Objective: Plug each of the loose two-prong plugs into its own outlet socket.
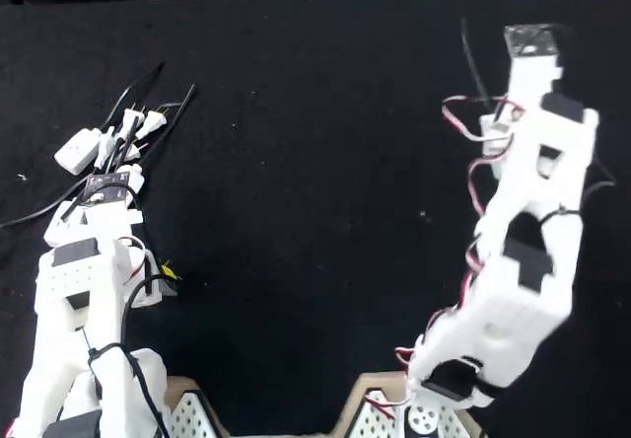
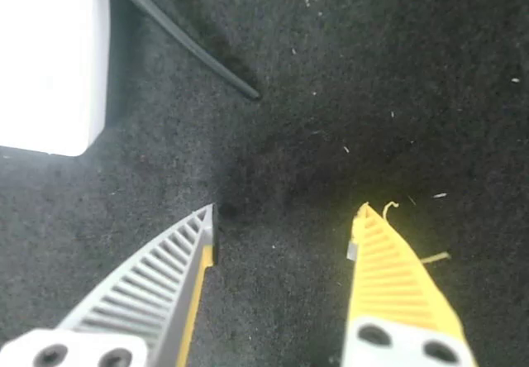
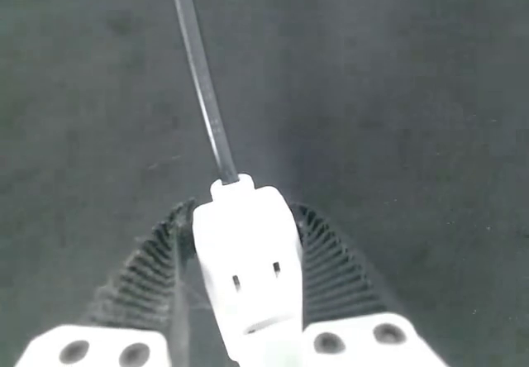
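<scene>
My right gripper [image 3: 244, 212] is shut on a white outlet socket [image 3: 248, 272] that has two small slots in its face. A black cable [image 3: 198, 78] runs from the socket away over the black cloth. In the high view this gripper [image 1: 532, 41] is at the far right of the table. My left gripper [image 2: 285, 212] stands open low over the cloth, with nothing between its grey finger [image 2: 157, 276] and its yellow finger [image 2: 393, 268]. A white block [image 2: 50, 61] and the end of a black cable [image 2: 190, 49] lie just beyond it.
A cluster of white plugs and sockets [image 1: 108, 147] with black cables [image 1: 163, 103] lies at the far left, just past the left arm [image 1: 84, 260]. A black cloth [image 1: 315, 211] covers the table. The right arm [image 1: 523, 260] stretches along the right side.
</scene>
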Controlling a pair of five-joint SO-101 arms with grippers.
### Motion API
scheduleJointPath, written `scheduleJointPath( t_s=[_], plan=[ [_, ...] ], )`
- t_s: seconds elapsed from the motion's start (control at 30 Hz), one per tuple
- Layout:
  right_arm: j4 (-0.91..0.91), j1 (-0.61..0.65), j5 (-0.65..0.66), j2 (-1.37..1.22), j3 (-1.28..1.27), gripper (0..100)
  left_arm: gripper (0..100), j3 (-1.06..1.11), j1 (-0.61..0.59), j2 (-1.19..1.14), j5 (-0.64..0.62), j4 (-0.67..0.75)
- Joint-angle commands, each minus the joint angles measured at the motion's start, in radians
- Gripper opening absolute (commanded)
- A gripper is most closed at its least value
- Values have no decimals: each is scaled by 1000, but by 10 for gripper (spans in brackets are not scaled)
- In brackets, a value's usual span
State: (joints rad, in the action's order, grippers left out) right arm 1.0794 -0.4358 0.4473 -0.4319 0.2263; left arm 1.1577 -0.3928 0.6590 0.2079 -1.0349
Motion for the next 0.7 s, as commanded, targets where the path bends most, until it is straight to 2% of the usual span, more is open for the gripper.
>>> scheduleJointPath(
  t_s=[0.0,0.17,0.37,0.53,0.67],
  plan=[
    [126,-60,-14,-145,364,11,266,-33,-1,18,3,9],
    [334,-81,-6,-374,759,11,266,-33,-1,20,3,9],
    [482,-118,26,-605,1156,11,266,-33,-1,17,3,9],
    [542,-138,89,-742,1383,11,266,-33,-1,18,3,9],
    [526,-163,92,-791,1446,11,266,-33,-1,18,3,9]
  ],
)
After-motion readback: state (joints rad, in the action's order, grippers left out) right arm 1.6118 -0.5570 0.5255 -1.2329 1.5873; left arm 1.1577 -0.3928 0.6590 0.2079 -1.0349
